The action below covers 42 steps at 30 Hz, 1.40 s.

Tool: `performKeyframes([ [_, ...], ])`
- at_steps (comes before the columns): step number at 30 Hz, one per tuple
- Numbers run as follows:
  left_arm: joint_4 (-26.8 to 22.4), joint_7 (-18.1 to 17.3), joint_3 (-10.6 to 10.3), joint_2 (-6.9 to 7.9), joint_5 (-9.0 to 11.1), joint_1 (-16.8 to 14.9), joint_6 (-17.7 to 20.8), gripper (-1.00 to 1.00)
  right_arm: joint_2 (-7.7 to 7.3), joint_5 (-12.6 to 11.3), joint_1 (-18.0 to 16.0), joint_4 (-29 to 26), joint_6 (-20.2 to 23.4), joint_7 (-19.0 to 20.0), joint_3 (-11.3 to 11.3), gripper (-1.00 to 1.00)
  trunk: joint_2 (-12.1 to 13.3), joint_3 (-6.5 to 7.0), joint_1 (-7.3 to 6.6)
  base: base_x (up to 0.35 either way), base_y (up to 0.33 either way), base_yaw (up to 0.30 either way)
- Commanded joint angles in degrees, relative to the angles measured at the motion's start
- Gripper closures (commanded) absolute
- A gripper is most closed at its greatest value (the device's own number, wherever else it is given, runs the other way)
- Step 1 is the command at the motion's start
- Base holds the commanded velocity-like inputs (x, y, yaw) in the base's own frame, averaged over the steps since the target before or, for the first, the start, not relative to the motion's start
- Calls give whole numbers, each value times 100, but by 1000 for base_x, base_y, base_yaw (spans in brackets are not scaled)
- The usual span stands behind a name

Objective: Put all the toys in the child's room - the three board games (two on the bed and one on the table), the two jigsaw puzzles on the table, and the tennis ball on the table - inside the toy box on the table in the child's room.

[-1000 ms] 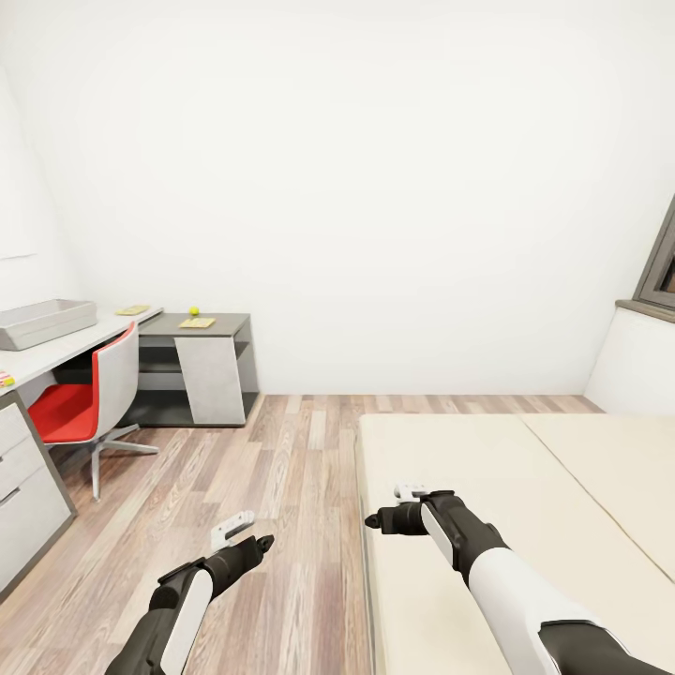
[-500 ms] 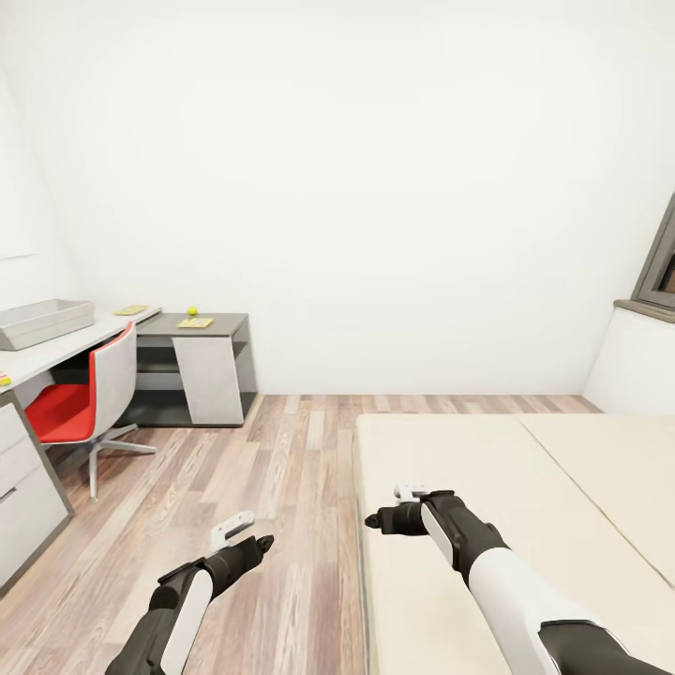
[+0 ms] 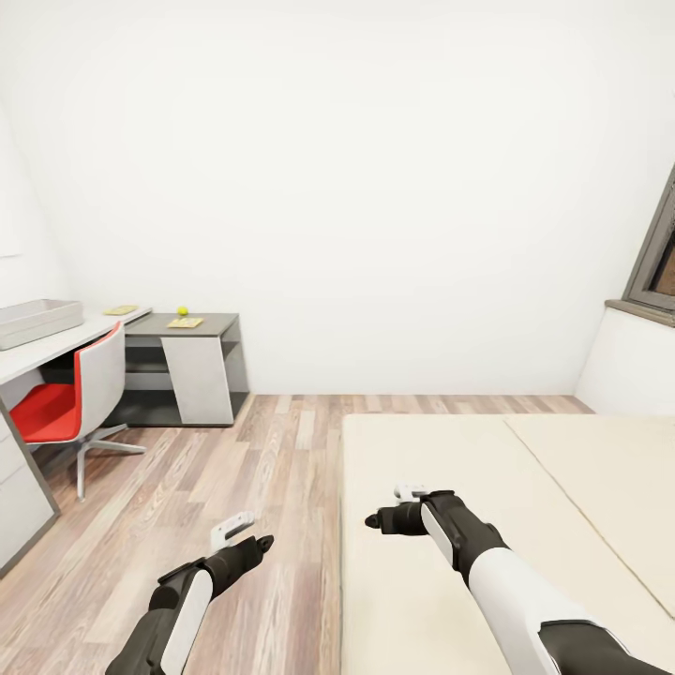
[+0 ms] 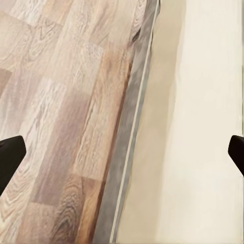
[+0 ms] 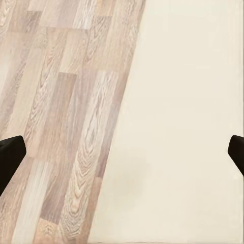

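Toy box [image 3: 37, 322] sits at the far left of the head view, a grey open tray on the white table [image 3: 56, 345], well apart from both arms. One red-and-grey chair [image 3: 70, 398] stands in front of that table. Further along the same wall, a lower grey desk [image 3: 187, 333] carries two small items: one tennis ball and one flat yellowish piece [image 3: 120, 309]; a second flat yellowish piece [image 3: 185, 322] lies at the far end of the white table. The two flat pieces are too small to identify as puzzles or games.

Left gripper [image 3: 246, 532] hangs low over the wooden floor [image 3: 272, 469], fingers spread wide and holding nothing; in the left wrist view its dark fingertips [image 4: 10, 157] sit at opposite edges with the bed edge between them. Right gripper [image 3: 401, 506] hovers over the bed [image 3: 487, 450], likewise spread wide and holding nothing.

Governing relation: every visible task item lies ahead and to the left of both grippers, across open floor. The left arm is the nearer one, though neither is within reach, so the base probably has to travel first. The visible part of the mattress is bare; no board game can be counted on it from here.

Count: one toy box, one ball, two flat pieces, two grippers.
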Motion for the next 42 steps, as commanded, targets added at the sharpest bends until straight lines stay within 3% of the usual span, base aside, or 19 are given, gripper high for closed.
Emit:
performKeyframes([
  [1,-10,32,13,-6,60,-3,35,-100,-1,19,-2,-10,26,22,3,-100,-4,-7,0,0,-249,0],
  [42,-10,32,13,-6,60,-3,35,-100,-1,19,-2,-10,26,22,3,-100,-4,-7,0,0,-270,0],
])
